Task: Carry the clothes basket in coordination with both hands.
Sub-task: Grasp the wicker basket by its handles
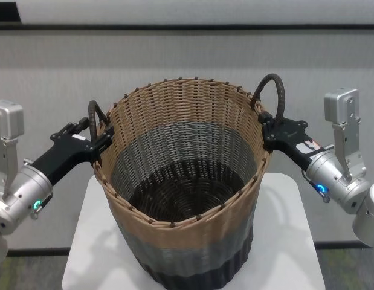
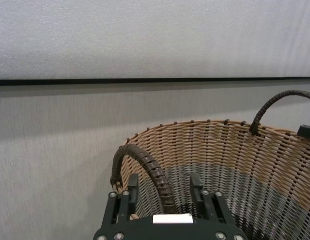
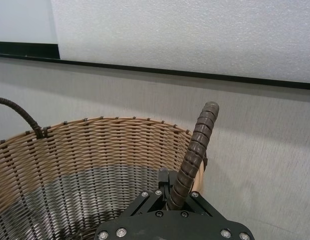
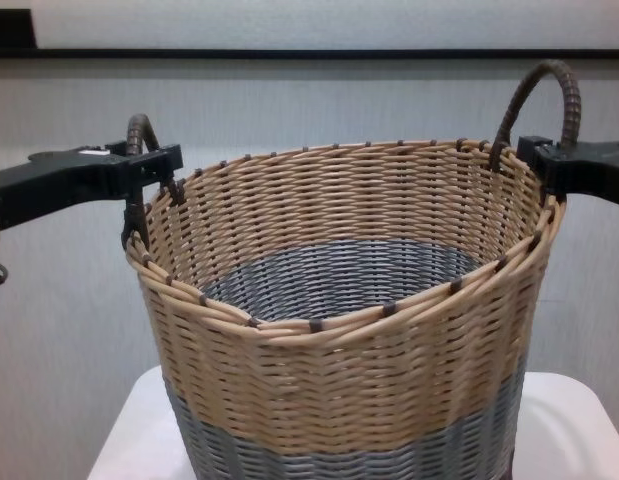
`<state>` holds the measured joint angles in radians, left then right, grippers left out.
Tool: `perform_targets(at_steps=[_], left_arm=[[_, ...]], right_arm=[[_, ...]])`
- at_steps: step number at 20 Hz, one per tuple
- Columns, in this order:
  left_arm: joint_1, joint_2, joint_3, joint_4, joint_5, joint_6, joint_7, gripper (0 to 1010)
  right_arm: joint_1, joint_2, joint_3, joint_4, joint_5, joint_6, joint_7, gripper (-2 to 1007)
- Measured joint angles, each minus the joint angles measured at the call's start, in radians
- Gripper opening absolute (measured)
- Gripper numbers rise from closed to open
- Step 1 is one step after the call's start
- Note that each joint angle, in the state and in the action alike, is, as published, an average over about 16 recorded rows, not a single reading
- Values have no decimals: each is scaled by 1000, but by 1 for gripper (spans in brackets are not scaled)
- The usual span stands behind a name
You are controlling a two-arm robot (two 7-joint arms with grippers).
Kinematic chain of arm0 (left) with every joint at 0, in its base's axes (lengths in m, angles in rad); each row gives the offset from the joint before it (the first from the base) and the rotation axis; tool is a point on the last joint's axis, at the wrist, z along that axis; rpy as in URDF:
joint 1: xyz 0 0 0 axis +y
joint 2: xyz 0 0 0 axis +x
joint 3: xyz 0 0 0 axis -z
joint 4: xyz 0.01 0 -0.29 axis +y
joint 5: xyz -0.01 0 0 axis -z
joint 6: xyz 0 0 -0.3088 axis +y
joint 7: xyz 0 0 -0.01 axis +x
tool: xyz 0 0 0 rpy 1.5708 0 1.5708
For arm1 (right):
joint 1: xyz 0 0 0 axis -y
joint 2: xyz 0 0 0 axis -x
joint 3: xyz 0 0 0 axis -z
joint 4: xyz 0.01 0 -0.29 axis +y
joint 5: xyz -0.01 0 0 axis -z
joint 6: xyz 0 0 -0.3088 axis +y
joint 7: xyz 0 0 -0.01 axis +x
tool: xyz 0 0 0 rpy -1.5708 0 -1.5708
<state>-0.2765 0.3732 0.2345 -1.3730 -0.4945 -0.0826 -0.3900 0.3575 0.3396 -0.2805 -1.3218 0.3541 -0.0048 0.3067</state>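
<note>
The clothes basket (image 1: 187,235) is large, round and wicker, with a tan upper band and a grey lower band. It stands on a small white table (image 1: 283,241) and is empty inside. My left gripper (image 1: 102,142) is at the rim with its fingers (image 2: 132,185) apart on either side of the left loop handle (image 2: 144,167). My right gripper (image 1: 268,130) is shut on the base of the right loop handle (image 3: 200,140), which stands upright. In the chest view the basket's rim (image 4: 339,325) sits higher on the right side.
A grey wall with a black strip (image 1: 187,27) runs close behind the basket. The white table's edges show to the left and right of the basket's base (image 4: 569,420). Floor shows below the table (image 1: 29,263).
</note>
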Motion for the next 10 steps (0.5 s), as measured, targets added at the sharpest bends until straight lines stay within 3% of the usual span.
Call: perform_targets(at_steps=[10], left_arm=[[0,0,0,0,0,0,0,346]], right_arm=[[0,0,0,0,0,0,0,10]])
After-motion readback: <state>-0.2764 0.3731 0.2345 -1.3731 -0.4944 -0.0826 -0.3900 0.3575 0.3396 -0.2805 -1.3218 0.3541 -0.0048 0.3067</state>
